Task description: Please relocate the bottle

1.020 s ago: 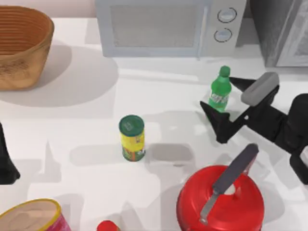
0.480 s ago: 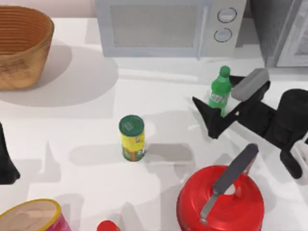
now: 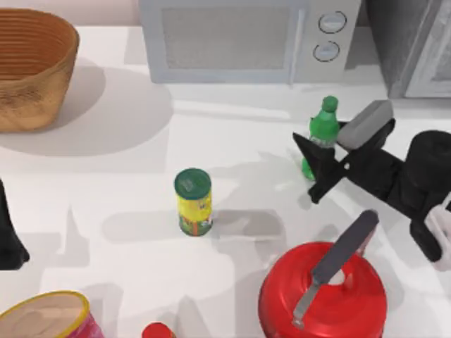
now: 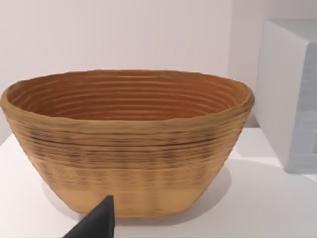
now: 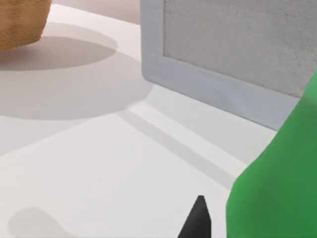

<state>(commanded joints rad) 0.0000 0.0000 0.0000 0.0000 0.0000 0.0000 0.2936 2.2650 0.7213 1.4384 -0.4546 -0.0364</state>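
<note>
The bottle [image 3: 323, 125] is small, translucent green and green-capped, and stands upright in front of the microwave's right end. My right gripper [image 3: 318, 135] reaches in from the right, with one dark finger across the bottle's lower body and the other behind it, shut on the bottle. The right wrist view shows the bottle [image 5: 277, 193] as a large green mass beside one dark fingertip [image 5: 197, 220]. My left gripper [image 3: 8, 236] is parked at the table's left edge, facing the basket [image 4: 126, 144].
A microwave [image 3: 239, 42] stands at the back and a woven basket [image 3: 32, 67] at the back left. A yellow can [image 3: 193, 201] sits mid-table. A red pot with a handled lid [image 3: 324, 296], a pink container [image 3: 46, 317] and a red-capped item [image 3: 158, 331] line the front.
The right gripper's fingers, wide apart around the bottle a second ago, have come together onto it. The arm has shifted slightly left. The left arm has not moved.
</note>
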